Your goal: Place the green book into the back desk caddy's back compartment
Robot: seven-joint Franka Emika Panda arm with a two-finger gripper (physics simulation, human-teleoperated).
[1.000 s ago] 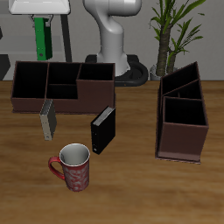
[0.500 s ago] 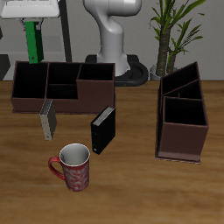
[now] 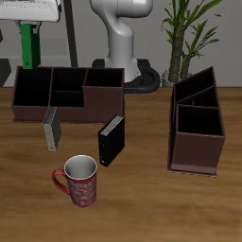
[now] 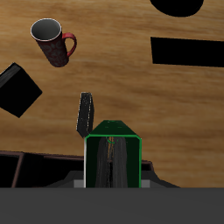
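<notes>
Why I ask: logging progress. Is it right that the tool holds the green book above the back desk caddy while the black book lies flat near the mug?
Not quite. In the exterior view the black book stands upright, not flat. The tool does hold the green book above the back desk caddy, far from the mug.

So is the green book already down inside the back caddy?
No, the green book hangs upright in the gripper, above the back desk caddy and outside its compartments.

Three books (image 3: 28,43) (image 3: 112,140) (image 3: 51,129) — two caddies (image 3: 66,93) (image 3: 197,128) — one mug (image 3: 77,181).
</notes>
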